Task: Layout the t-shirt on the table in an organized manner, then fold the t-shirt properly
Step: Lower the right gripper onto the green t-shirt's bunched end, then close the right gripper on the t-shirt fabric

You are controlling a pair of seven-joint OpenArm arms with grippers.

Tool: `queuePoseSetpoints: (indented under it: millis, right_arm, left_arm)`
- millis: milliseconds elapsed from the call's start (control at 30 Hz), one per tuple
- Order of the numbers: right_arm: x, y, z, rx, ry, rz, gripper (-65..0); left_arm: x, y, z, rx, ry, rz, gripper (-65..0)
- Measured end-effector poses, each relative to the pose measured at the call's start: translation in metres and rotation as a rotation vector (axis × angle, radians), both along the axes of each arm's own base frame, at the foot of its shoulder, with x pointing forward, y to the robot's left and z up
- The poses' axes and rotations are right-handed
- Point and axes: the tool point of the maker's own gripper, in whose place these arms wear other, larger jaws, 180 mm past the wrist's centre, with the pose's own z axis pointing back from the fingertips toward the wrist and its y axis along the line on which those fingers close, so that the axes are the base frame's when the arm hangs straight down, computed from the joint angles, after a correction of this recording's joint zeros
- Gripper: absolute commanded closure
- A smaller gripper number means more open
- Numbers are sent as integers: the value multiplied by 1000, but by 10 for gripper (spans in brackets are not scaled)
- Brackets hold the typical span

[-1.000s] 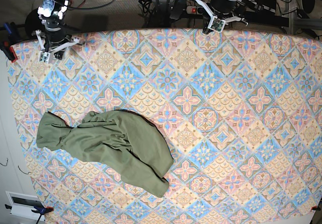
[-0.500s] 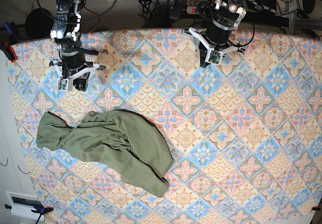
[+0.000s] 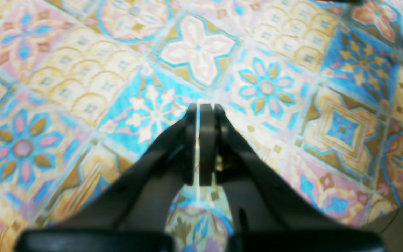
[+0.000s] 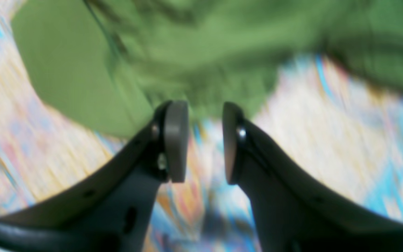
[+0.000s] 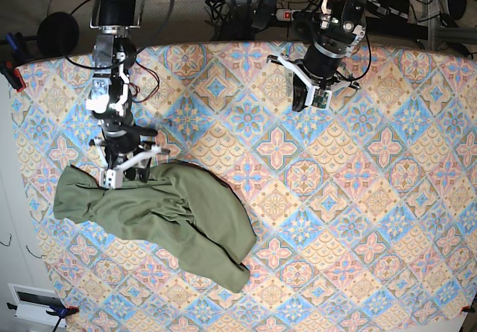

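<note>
Lying crumpled in a diagonal heap on the near-left part of the worktop [image 5: 373, 198] in the base view, the t-shirt [image 5: 160, 216], bunched and twisted rather than spread, one lobe reaching toward the left edge and another trailing toward the near side

Hovering right at the upper edge of the heap, the right pincer [image 5: 127, 169], jaws standing apart by a modest gap with nothing between them; in the right wrist view [image 4: 205, 140], blurred green cloth filling the space just beyond the tips, bare pattern directly beneath

Hanging over bare pattern near the far edge, well apart from the garment, the left pincer [image 5: 307, 97], jaws pressed together and empty in the left wrist view [image 3: 201, 140]

Judging the step in hand: reaching for a first hold on the cloth so as to begin spreading it. Doing it well probably meaning:
- aiming for a single outer edge or a sleeve rather than a thick bundle of folds
- coming down low enough to pinch one layer without dragging the patterned covering along
- bringing the left pincer over to a second point, so as to be pulling the shirt open between two holds

Regarding room: plenty of open worktop stretching to the right and toward the middle, good for drawing the shirt out flat; little margin on the left, the cloth sitting near that edge, so pulling inward seeming the safer direction
</note>
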Motion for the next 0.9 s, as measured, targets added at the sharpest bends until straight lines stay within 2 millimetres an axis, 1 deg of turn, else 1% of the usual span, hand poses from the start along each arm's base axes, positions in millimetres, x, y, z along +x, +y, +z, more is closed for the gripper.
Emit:
queuePoseSetpoints:
  millis: [67,133,200,300,367,433,533,733,900]
  right_arm:
    - [6,0,-1,5,1,-4,-167]
    - [6,-3,-11,6,37,-13,-183]
    - [11,-6,-18,8,61,-20,-210]
    - [27,-8,-14,14,43,-28,-222]
    - [33,-9,-11,17,36,-30,-222]
    - [35,-9,-16,21,51,-33,-222]
    - [37,-10,-29,41,92,-43,-222]
    - [41,6,-35,230,99,-52,-221]
    - [44,9,-26,253,75,-50,-220]
  left_arm:
    - [2,2,-6,7,10,4,-7]
    - [3,4,-7,10,10,13,-8]
    - [0,4,-8,9,17,12,-15]
    - [0,4,-9,10,20,11,-51]
    - [1,4,-8,10,17,11,-84]
    - [1,4,-8,10,16,12,-115]
    - [1,4,-8,10,17,12,-139]
    - [0,4,-8,10,19,12,-141]
    - [0,4,-9,10,19,12,-141]
